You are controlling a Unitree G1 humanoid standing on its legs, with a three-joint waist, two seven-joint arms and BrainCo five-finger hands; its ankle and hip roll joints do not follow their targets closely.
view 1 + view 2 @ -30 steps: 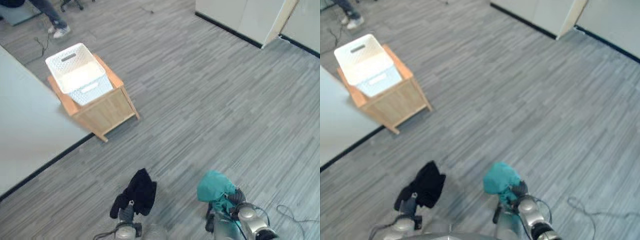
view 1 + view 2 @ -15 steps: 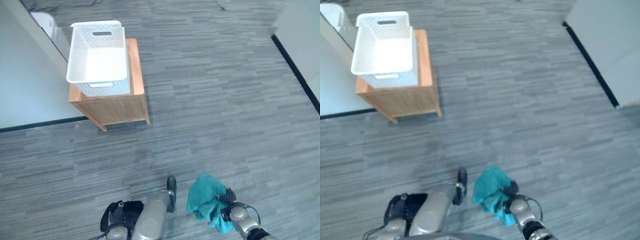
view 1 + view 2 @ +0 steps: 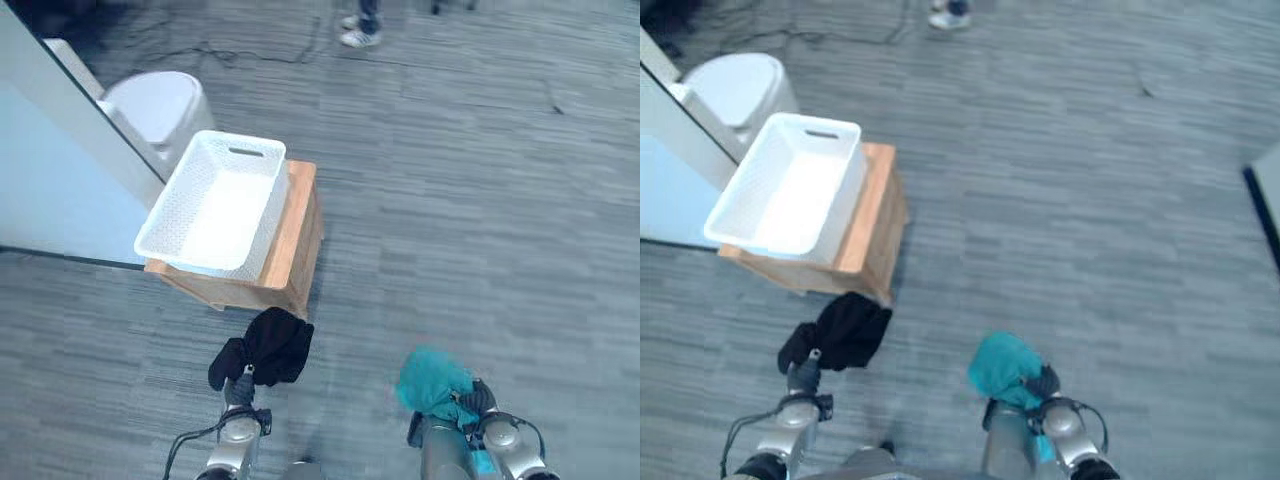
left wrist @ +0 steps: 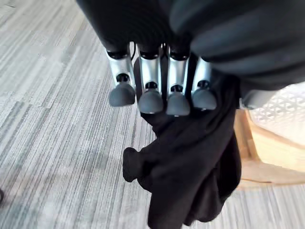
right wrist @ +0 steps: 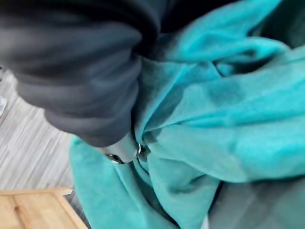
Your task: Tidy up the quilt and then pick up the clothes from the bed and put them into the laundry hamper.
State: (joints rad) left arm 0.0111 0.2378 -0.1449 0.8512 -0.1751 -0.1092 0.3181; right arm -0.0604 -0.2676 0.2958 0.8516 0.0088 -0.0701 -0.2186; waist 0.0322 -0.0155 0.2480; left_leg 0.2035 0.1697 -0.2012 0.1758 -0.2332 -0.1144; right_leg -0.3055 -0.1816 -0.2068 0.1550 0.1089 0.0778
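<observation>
Two garments, black point(image 3: 265, 347) and teal point(image 3: 432, 382); one hamper point(image 3: 218, 204); one wooden stand point(image 3: 293, 255).

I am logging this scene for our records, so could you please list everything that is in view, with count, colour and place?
laundry hamper: one, white, perforated, empty, on top of the wooden stand
wooden stand: one, light brown, on the floor beside the white wall panel
black garment: one, black, hanging from the left hand, just in front of the stand
teal garment: one, teal, bunched over the right hand
toilet: one, white, lidded, on the floor beyond the hamper
wall panel: one, white, at the robot's left
floor: grey striped covering
person's shoes: white, far side of the floor
left hand: fingers curled round the black garment
right hand: wrapped in the teal garment
</observation>
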